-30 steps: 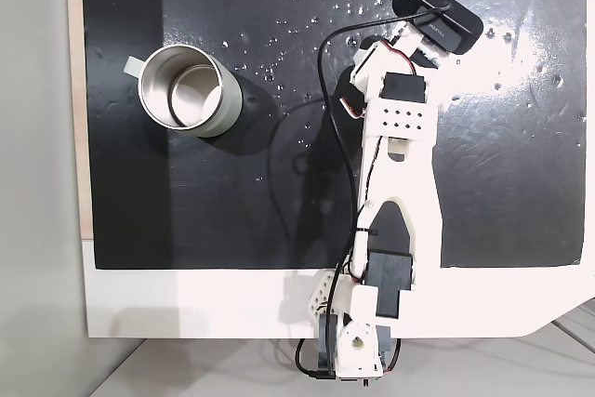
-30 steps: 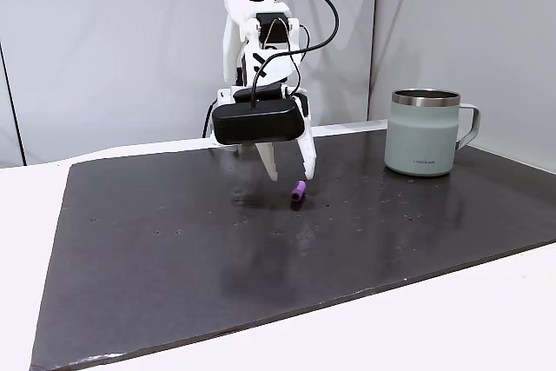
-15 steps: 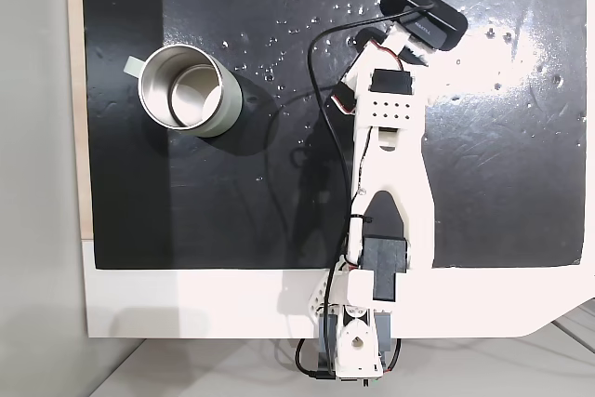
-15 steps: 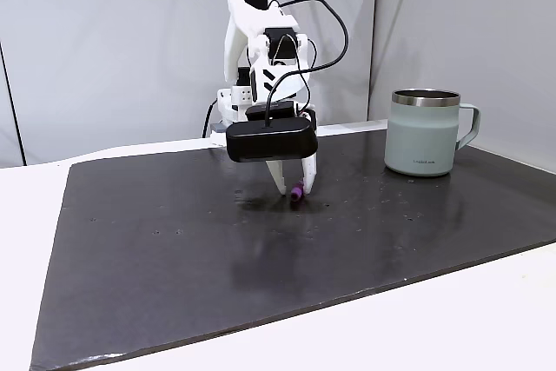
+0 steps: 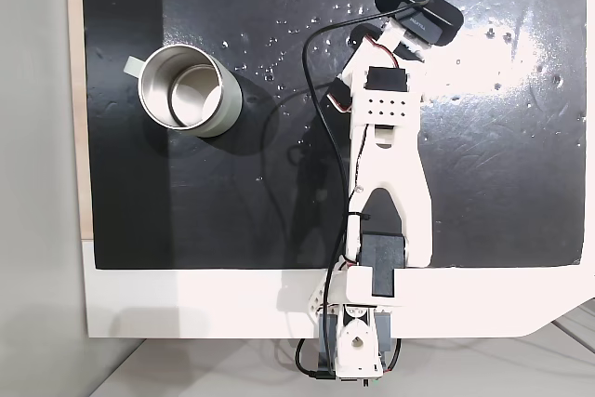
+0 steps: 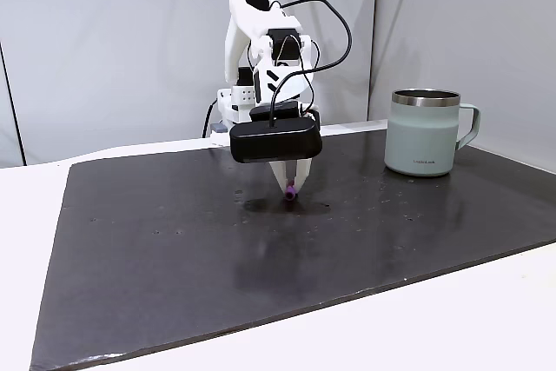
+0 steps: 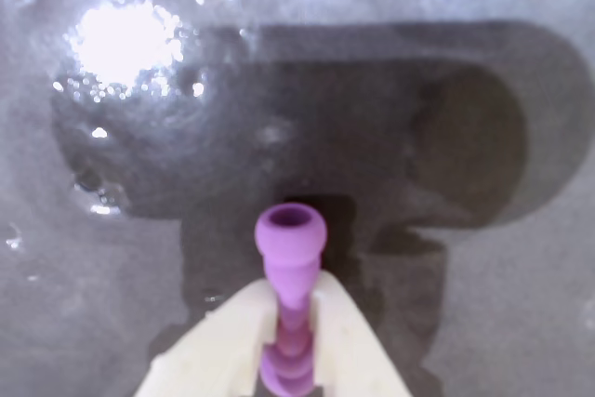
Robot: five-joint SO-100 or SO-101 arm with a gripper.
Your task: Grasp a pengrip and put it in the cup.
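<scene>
Pengrip sits pinched between the two white fingers of the gripper, which is clenched on it. In the wrist view its ribbed body runs up out of the narrow slot between the fingers and ends in a flared open mouth just above the dark surface. It is one small purple rubbery tube; in the side-on fixed view only its tip peeks out under the gripper, close above the mat.

The surface is a black glossy mat that mirrors the light in bright patches and carries scattered pale specks. It lies on a white table whose edge shows in front and on the left of the side-on view. In the fixed view from above, one white arm reaches from its base at the lower edge up across the mat, with a black cable looping along it and a black camera housing at its far end.

Farther back on the right of the side-on view stands one cup, well apart from the gripper, upright, with a pale grey-green wall, a silvery rim and a handle. From above, the cup shows a shiny inside with a flat tab at its upper left. Behind the table rise plain grey wall panels.
</scene>
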